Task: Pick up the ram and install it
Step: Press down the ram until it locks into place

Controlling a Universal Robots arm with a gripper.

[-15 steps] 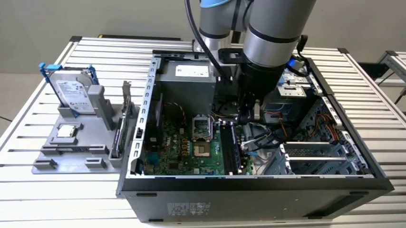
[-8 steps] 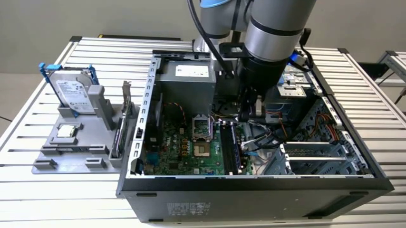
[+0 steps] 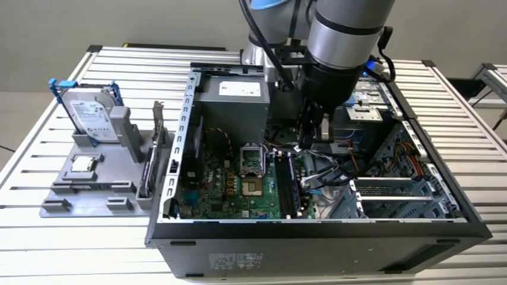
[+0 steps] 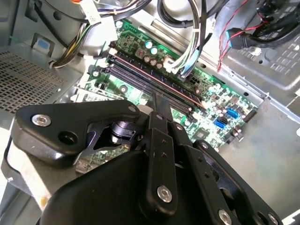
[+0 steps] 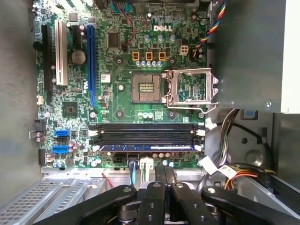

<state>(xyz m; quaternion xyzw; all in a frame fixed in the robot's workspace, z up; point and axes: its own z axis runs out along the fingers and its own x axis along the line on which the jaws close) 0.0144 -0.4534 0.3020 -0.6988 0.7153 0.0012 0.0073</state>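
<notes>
Since the case (image 3: 184,119) lies open on its side on the ribbed metal bench (image 3: 71,252), we see the arm reaching down between its sheet-metal walls. The hand (image 5: 164,172) hangs just over the memory slots. Its black fingers (image 4: 155,101) are pressed together, and we see nothing between them. The ram (image 5: 147,146), a thin dark stick with a bluish strip, sits seated in the slot nearest the hand, level between the white end clips. Room is tight: a bundle of cables (image 5: 229,168) crowds one end of the slots, and the drive cage stands close by. The green motherboard (image 5: 122,98) carries an open square socket (image 5: 146,87). In the exterior view a labelled hard drive (image 3: 89,119) stands upright in a grey holder (image 3: 87,184); we leave the print unread.
</notes>
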